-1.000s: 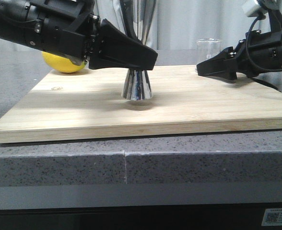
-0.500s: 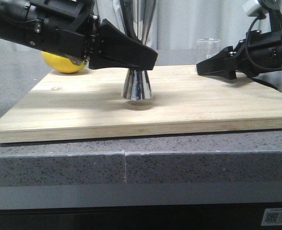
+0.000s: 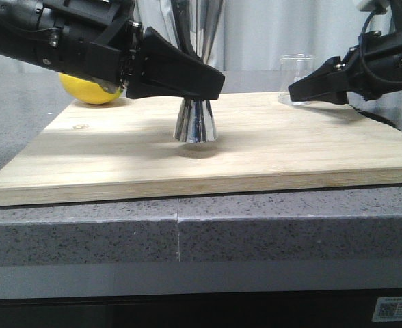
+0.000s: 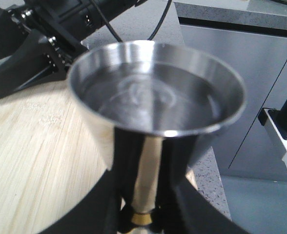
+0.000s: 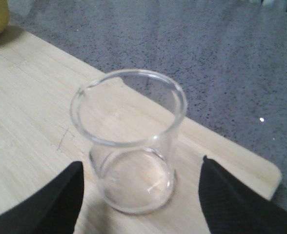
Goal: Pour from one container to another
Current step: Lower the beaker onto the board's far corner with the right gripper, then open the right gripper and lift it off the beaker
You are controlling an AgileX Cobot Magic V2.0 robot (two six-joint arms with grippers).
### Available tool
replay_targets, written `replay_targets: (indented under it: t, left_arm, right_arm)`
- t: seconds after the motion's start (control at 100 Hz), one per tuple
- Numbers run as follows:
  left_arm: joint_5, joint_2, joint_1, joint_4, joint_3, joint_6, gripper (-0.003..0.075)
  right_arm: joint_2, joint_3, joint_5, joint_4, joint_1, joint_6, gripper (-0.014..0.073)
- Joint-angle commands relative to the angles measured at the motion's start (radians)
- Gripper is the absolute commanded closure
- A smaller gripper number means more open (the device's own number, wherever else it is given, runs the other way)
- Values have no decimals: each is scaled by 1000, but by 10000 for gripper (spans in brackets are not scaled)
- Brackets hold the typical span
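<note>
Over the last second the right gripper (image 3: 298, 91) had risen a little and moved toward 3 o'clock in the front view, so more of the small clear glass beaker (image 3: 296, 77) became visible behind its tips. In the right wrist view its black fingers (image 5: 58, 195) were wide apart on both sides of the beaker, not touching the glass. The beaker stood upright near the far right corner of the pale wooden board (image 3: 119, 157) and looked empty. The left gripper (image 3: 202, 83) had not moved; it was closed on the narrow waist of the tall shiny steel jigger (image 3: 195, 123), which stood on the board's middle. Probably the beaker was just released, so the pouring seemed finished.
</note>
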Motion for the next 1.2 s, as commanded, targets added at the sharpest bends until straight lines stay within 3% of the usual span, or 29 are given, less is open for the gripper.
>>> replay_targets:
  t: [0.0, 0.48, 1.19]
  left_arm:
    - [91, -55, -9, -73, -32, -8, 732]
    - [91, -55, -9, -73, -32, -8, 732]
    - [8, -55, -4, -75, -32, -8, 732]
  right_arm:
    - [-71, -19, -42, 9, -14, 25, 140]
    - [-184, -19, -34, -192, -54, 193, 140]
    - [-660, 29, 244, -220, -82, 368, 141]
